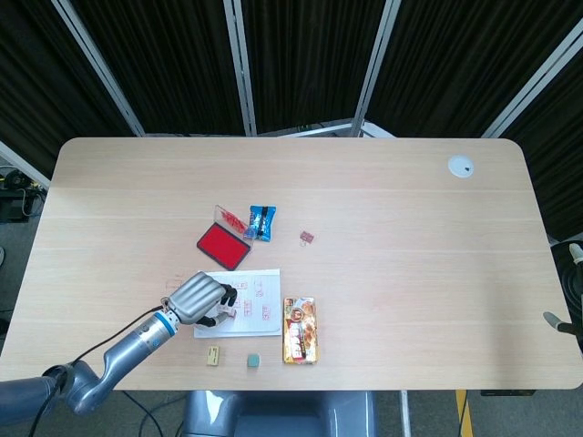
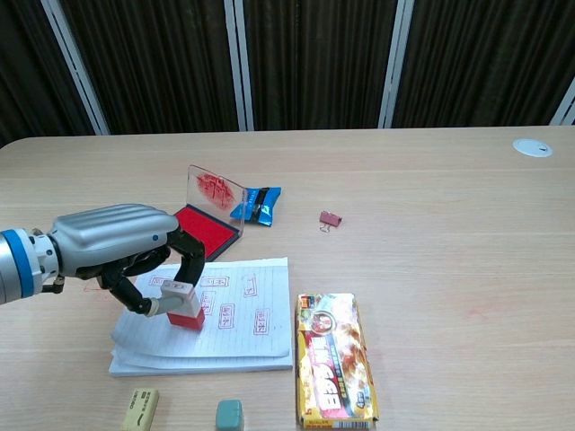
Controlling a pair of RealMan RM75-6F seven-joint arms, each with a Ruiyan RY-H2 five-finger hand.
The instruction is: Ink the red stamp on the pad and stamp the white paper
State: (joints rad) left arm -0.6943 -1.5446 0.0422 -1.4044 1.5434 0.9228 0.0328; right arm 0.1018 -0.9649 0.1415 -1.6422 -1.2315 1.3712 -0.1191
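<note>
The left robot hand (image 2: pixel 121 247) grips the red stamp (image 2: pixel 184 305), fingers curled around it, its base on or just above the white paper (image 2: pixel 243 337) near the pad's left side; contact cannot be confirmed. The open ink pad (image 2: pixel 205 227) lies just beyond the paper on the desk (image 2: pixel 449 224), a snack bar (image 2: pixel 334 357) to the paper's right. The right robot hand is only partly in frame.

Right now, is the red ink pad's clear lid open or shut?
Open. The clear lid stands raised behind the red ink pad, whose red inking surface is fully exposed in both views.
</note>
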